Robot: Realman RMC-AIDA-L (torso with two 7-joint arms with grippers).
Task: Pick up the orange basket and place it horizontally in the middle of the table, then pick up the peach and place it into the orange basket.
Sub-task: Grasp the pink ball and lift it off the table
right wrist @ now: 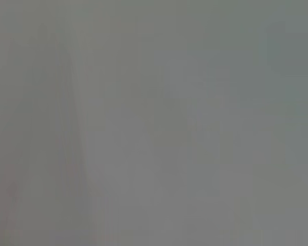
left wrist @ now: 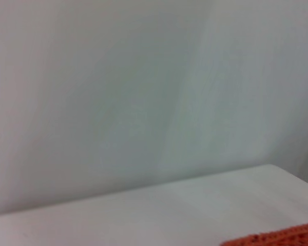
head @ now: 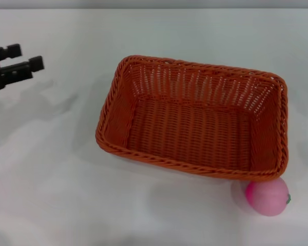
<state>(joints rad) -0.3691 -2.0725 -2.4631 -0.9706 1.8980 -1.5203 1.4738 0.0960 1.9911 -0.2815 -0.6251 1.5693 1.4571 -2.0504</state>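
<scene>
Large rectangular orange woven basket (head: 195, 118) with braided rim and sloping sides sits upright on the wide white matte table (head: 56, 179), roughly mid-table, long side running across, slightly skewed. Interior holds nothing. Small round smooth pink toy peach (head: 267, 196) with a green leaf mark at one end lies on the table just beside the basket's near right corner, touching or almost touching the rim; cannot tell which.

Left pincer (head: 20, 60), black, hovers toward the table's left edge, well apart from the basket, its two fingers spread and holding nothing. Left wrist view: table surface, pale wall, and a sliver of the basket rim (left wrist: 277, 239) at one corner. Right pincer not visible in any view; right wrist view is a featureless grey blur.
</scene>
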